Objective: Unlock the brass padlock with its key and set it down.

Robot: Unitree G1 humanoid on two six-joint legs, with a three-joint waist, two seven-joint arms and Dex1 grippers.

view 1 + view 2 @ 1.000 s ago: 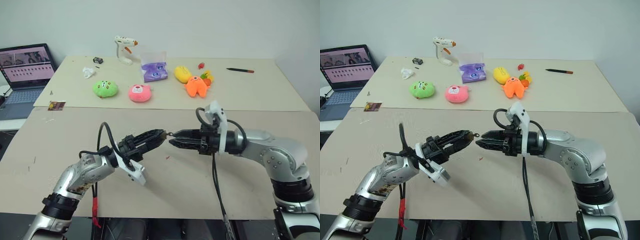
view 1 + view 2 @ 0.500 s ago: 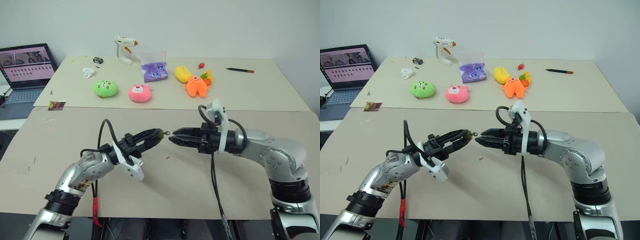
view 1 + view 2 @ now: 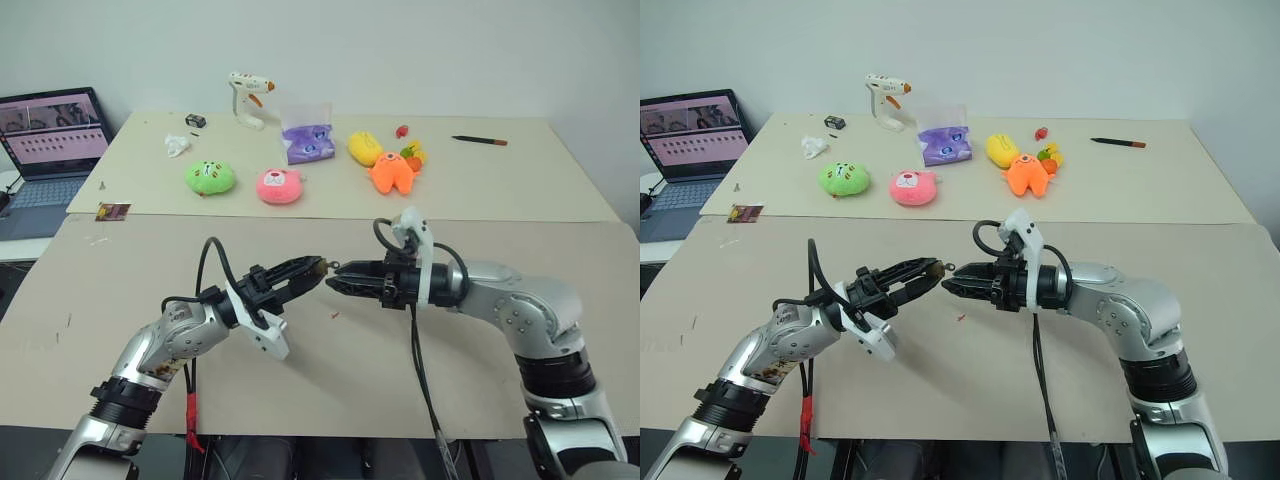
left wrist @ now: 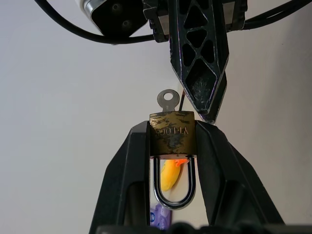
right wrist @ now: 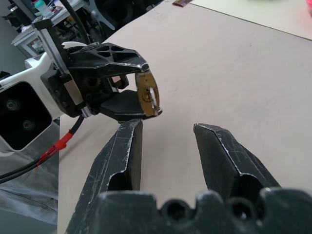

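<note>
The brass padlock is clamped by its body between the fingers of my left gripper, held above the near table. Its silvery shackle loops back between the fingers. The key sits in the padlock, its round head sticking out past the fingertips. My right gripper faces the left one tip to tip, with its jaws apart and nothing between them. One right finger lies right beside the key head. From the right wrist, padlock and key show just beyond the fingertips.
On the far table lie a green plush, a pink plush, yellow and orange toys, a purple bag, a glue gun and a pen. A laptop stands far left. A red speck lies below the grippers.
My right arm has shifted left, bringing its fingertips closer to the key head. The left gripper has kept still with the padlock.
</note>
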